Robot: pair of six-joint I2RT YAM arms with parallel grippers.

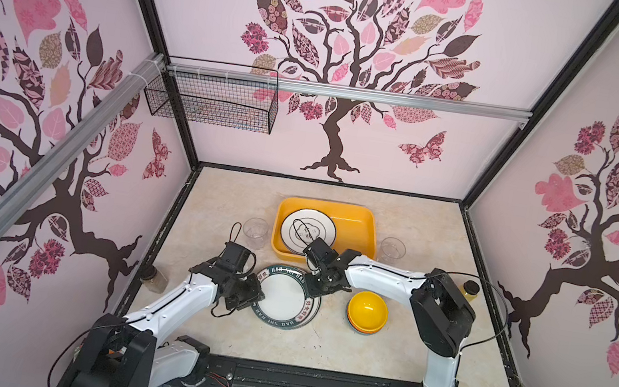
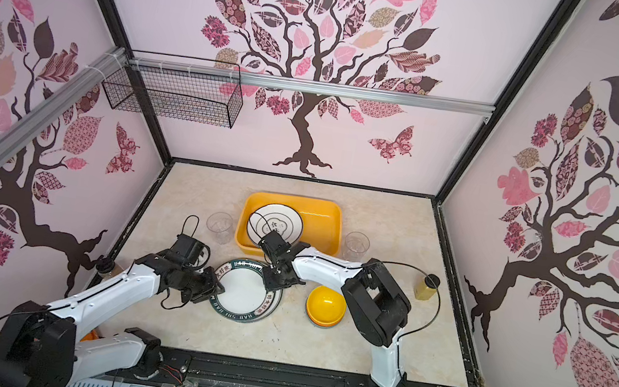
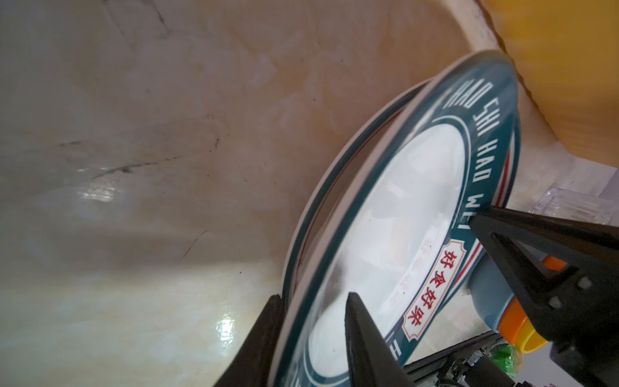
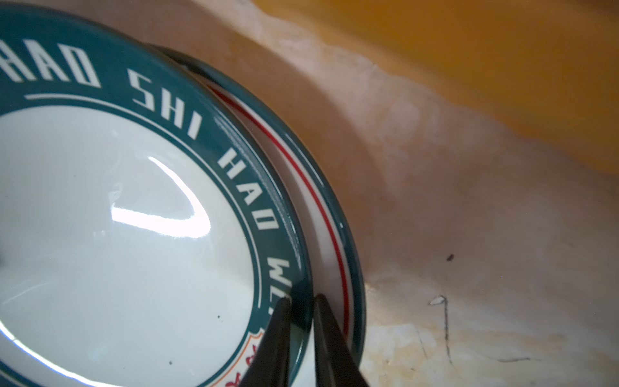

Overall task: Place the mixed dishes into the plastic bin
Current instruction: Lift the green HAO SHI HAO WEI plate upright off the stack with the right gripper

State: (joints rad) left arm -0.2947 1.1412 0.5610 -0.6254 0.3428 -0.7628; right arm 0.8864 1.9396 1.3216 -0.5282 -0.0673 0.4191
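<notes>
Right wrist view: right gripper pinches the top plate by its rim (jaws nearly closed); left gripper, part open, has its fingers around the top plate's left rim, not yet closed on it.

Soft bright light; both top views bend at edges; glare on the plate.

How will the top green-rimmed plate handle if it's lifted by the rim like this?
Likely stiff: the top plate looks rigid and glazed, so no flex. Its glossy rim, pinched only at the edge by the right gripper, may slip or tilt. It probably chips if dropped onto the lower plate.
</notes>
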